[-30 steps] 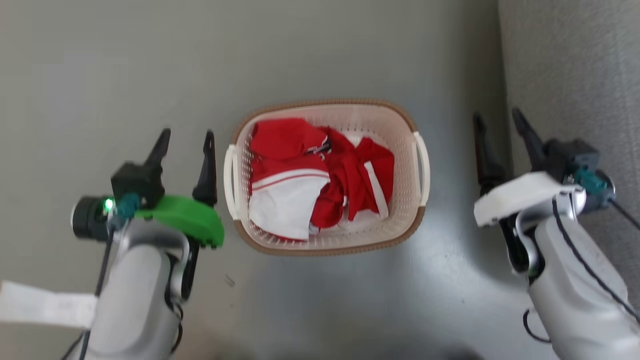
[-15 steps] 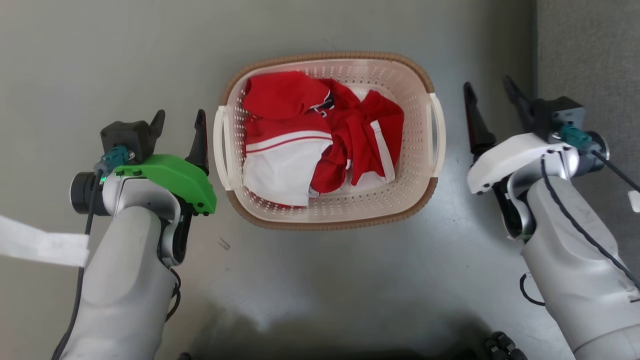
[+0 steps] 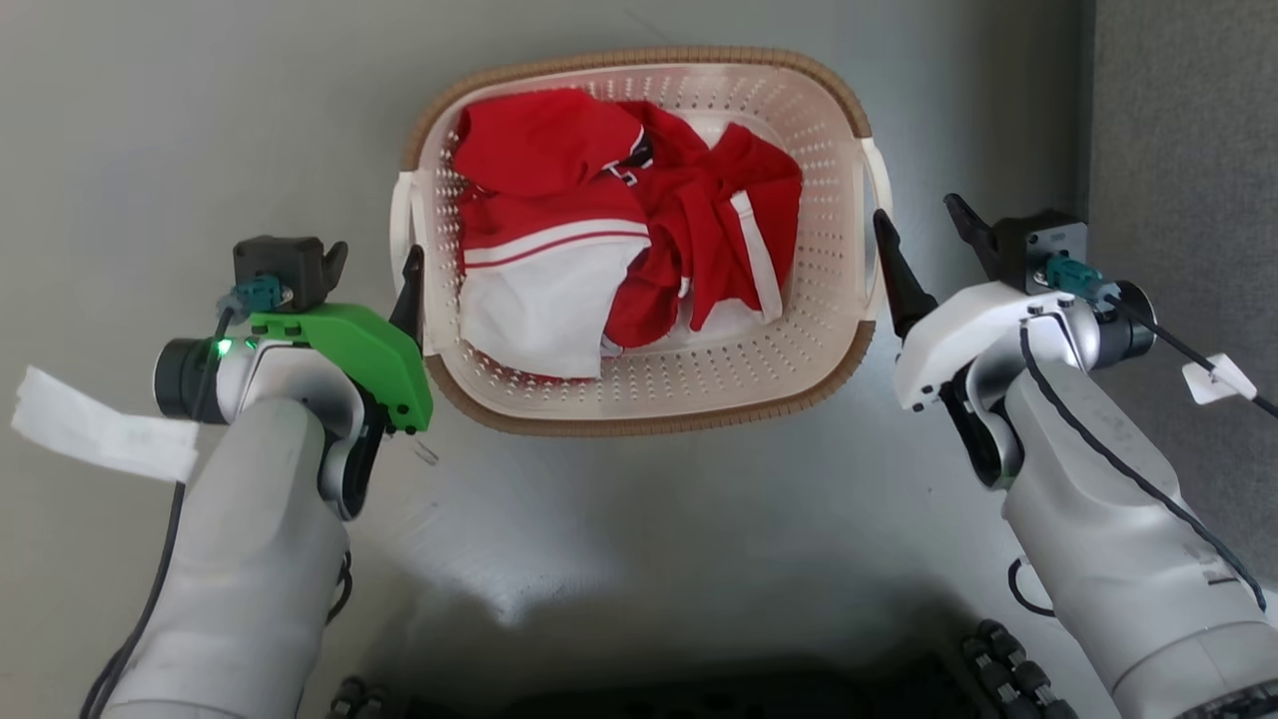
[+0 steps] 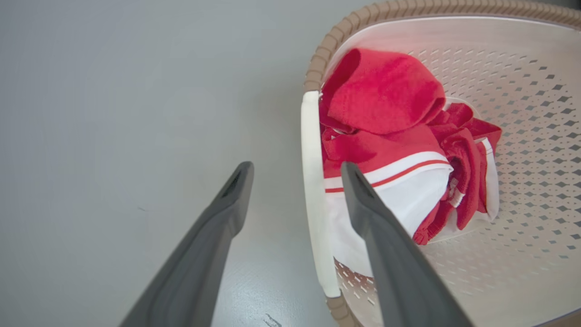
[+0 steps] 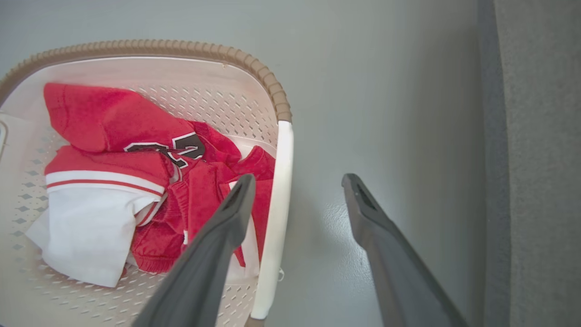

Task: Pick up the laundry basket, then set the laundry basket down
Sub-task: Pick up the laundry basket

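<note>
**Q:** Where is the load, and how does it lie?

**A:** One laundry basket (image 3: pixel 649 52) stands on the grey floor (image 3: pixel 200 120) in the upper centre of the head view. Its long axis runs left to right across the frame, with one white handle at each short end, two in all.

**Q:** Gripper status?

**A:** Two units. The left gripper (image 3: pixel 374 255) is at centre left and the right gripper (image 3: pixel 915 208) at centre right. Both are spread and hold nothing.

**Q:** What is the controlling relation?

**A:** In each wrist view the handle runs up the frame between the two fingers. This holds for the left handle (image 4: pixel 313 204) and the right handle (image 5: pixel 277 218). One finger lies over the floor, the other over the clothes (image 3: pixel 559 230). Height above the handles cannot be told, and neither arm looks nearer. The likely next move is to lower and close both grippers together.

**Q:** Contents?

**A:** One red-and-white heap. The separate garments cannot be counted.
</note>
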